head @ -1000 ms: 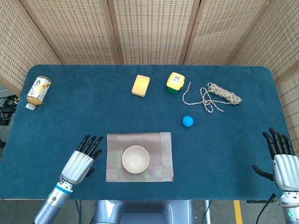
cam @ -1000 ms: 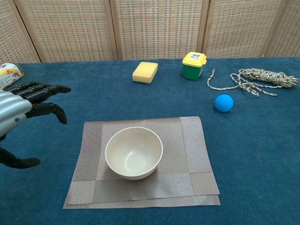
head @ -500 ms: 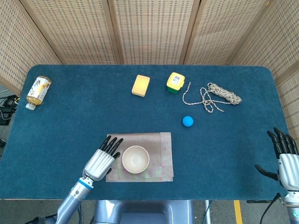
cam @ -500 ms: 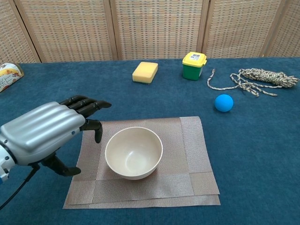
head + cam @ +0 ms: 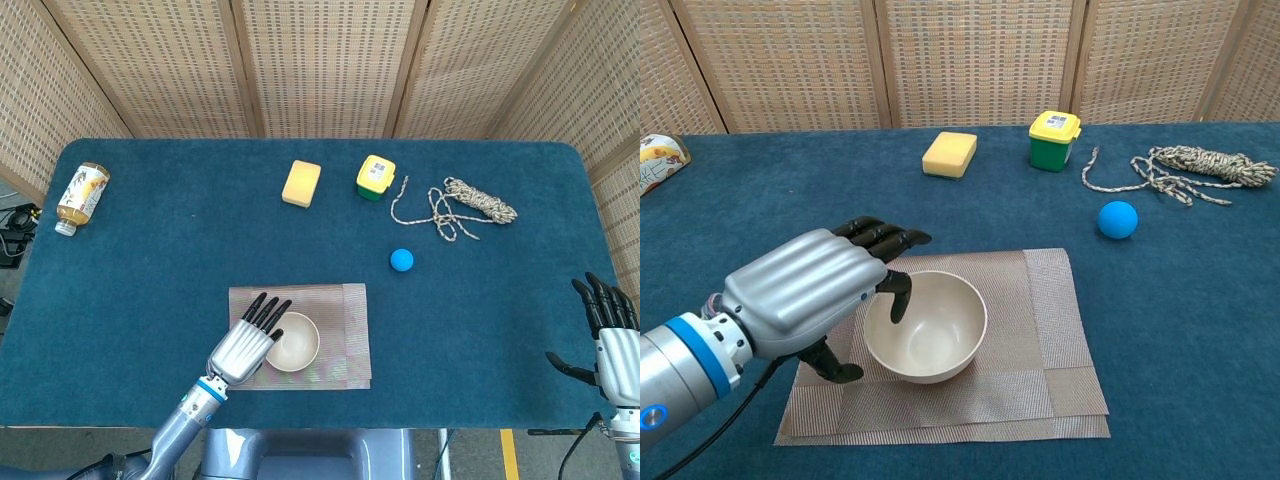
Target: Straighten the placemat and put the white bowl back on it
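Left hand (image 5: 815,290), fingers spread, empty, at white bowl's (image 5: 935,335) rim on placemat (image 5: 1040,330); no legible writing.

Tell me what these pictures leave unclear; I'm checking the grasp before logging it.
- Chest view: left hand covers the bowl's left rim, so contact can't be judged.
- Chest view: bottle cut off by the left edge.
- Head view: right hand partly cut off at the frame's corner.
- Placemat under the bowl is hidden.
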You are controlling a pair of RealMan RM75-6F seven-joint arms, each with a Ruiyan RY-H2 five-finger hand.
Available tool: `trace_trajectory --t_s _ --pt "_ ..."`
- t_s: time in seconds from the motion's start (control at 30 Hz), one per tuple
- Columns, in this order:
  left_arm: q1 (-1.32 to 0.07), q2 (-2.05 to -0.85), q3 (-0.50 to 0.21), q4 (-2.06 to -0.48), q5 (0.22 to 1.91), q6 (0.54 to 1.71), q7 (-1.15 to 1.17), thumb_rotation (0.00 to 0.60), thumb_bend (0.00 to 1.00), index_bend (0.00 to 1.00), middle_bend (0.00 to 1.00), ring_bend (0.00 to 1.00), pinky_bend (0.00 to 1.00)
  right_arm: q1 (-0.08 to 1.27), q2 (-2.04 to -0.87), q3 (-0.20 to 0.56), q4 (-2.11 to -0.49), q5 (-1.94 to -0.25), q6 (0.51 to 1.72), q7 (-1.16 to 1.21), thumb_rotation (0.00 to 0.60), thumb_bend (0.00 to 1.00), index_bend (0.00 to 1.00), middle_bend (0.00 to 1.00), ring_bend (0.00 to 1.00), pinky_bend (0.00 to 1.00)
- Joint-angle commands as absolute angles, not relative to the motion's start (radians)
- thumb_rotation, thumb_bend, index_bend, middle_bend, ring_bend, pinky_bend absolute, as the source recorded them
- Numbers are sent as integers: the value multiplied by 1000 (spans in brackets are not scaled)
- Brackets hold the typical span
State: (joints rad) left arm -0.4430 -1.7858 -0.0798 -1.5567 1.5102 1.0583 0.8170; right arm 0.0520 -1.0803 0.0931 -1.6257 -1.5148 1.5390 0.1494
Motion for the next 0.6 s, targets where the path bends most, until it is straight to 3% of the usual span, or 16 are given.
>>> trace_trajectory --t_s 0.03,0.27,0.6 --pt "-452 -1801 -76 -1543 1502 1053 825 600 165 469 0 0 0 52 -1081 93 -1626 -1515 1540 149 600 139 0 0 0 0" --pt "-464 -1832 -68 -1501 1498 1066 831 600 369 513 0 0 0 53 -1080 92 -1627 -1515 1536 153 600 140 0 0 0 0" --pt "-464 -1813 -56 -1469 1504 1117 782 600 416 571 0 0 0 52 -1076 91 -1629 -1515 1536 158 600 138 0 0 0 0"
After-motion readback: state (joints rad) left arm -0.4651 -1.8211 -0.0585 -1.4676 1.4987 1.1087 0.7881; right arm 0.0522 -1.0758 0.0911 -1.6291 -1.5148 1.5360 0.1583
